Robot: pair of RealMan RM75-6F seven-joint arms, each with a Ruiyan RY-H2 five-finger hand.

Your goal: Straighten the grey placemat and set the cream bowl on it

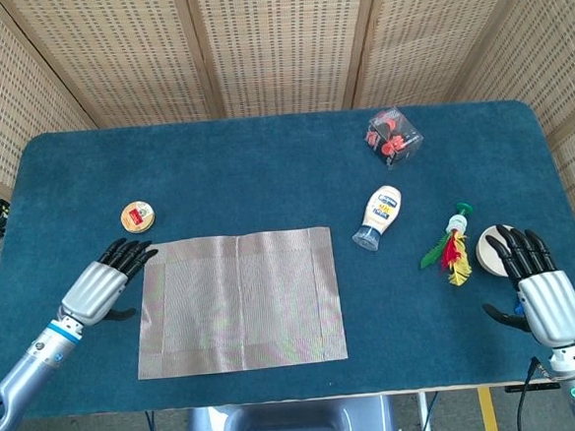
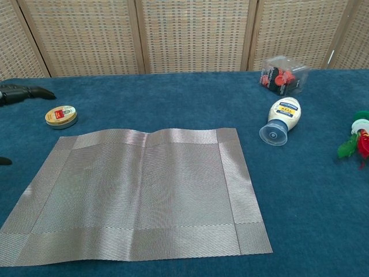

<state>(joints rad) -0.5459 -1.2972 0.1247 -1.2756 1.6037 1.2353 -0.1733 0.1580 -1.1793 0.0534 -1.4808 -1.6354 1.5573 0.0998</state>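
Note:
The grey placemat (image 1: 239, 301) lies flat and square to the table's front edge, and it fills the lower left of the chest view (image 2: 144, 193). My left hand (image 1: 100, 288) is just off its left edge, fingers stretched out and holding nothing; only its dark fingertips (image 2: 17, 93) show in the chest view. The cream bowl (image 1: 487, 248) sits at the far right of the table, partly hidden by my right hand (image 1: 540, 292). That hand's fingers are spread and reach over the bowl's near side without gripping it.
A round tin (image 1: 138, 217) sits behind the mat's left corner. A mayonnaise bottle (image 1: 377, 217) lies right of the mat, with a feathered shuttlecock (image 1: 451, 248) beside the bowl. A clear box (image 1: 393, 136) of red items stands at the back right.

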